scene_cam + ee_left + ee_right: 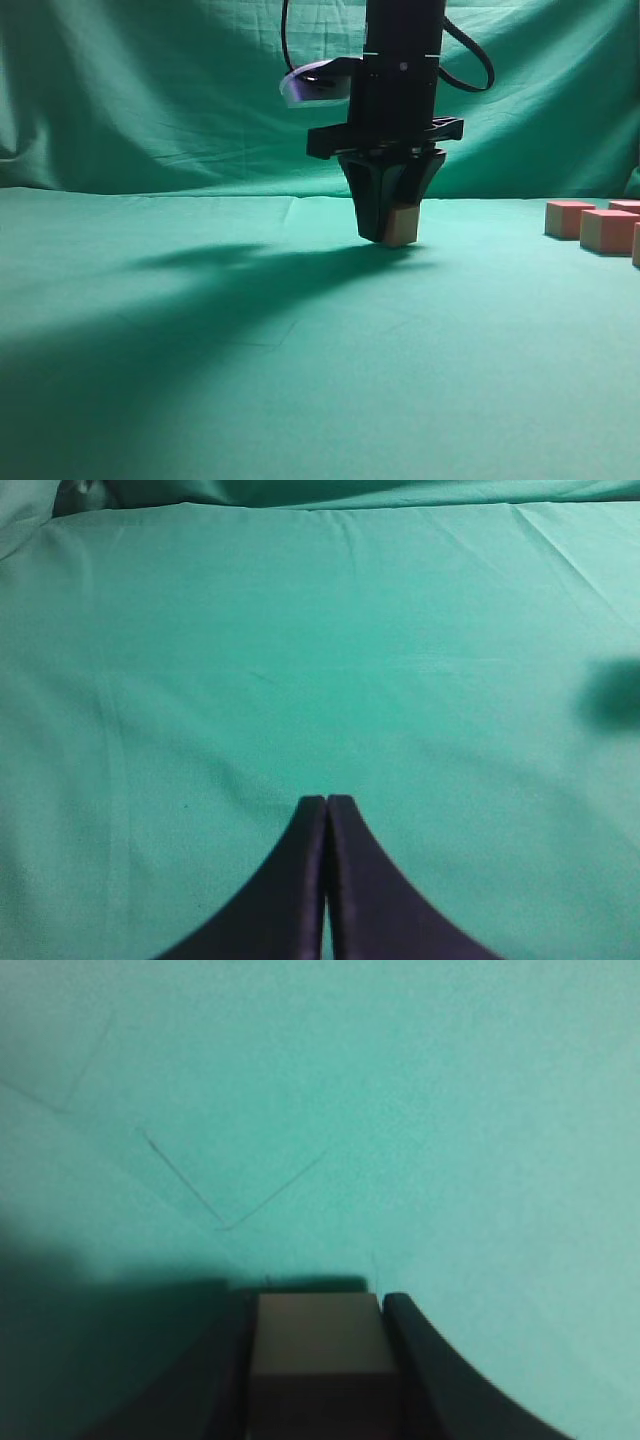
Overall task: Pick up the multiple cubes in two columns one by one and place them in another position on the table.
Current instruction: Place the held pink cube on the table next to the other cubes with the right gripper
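Above the table, right fingers grasp one cube; perhaps four cubes wait.

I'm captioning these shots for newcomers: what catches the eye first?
The right gripper, shut on a tan cube, low at mid-table. Other cubes sit at the far right edge. In the left wrist view, the left gripper is shut over bare cloth.
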Controlling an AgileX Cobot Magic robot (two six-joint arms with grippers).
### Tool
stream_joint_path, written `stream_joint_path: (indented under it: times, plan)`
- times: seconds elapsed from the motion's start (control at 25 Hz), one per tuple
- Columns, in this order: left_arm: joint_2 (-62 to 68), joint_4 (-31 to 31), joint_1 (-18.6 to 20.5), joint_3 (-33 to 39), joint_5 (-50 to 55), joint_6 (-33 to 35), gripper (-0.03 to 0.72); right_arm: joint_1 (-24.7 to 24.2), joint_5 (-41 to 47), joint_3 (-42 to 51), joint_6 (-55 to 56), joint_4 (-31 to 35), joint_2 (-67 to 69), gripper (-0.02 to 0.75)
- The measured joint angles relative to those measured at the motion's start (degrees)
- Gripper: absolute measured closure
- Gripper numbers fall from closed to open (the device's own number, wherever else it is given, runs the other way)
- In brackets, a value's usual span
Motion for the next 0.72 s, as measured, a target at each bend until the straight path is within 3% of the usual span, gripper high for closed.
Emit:
stream_joint_path:
  times: [0.36, 0.64, 0.72]
  plan:
    - [0.0, 0.0, 0.0, 0.0, 0.0, 0.0, 0.688, 0.0, 0.77, 0.0, 2.11, -0.59, 0.09, 0.461]
    - [0.0, 0.0, 0.0, 0.0, 0.0, 0.0, 0.688, 0.0, 0.88, 0.0, 2.47, -0.48, 0.59, 0.128]
    - [0.0, 0.0, 0.0, 0.0, 0.0, 0.0, 0.688, 0.0, 1.23, 0.0, 2.6, 0.27, 0.35, 0.118]
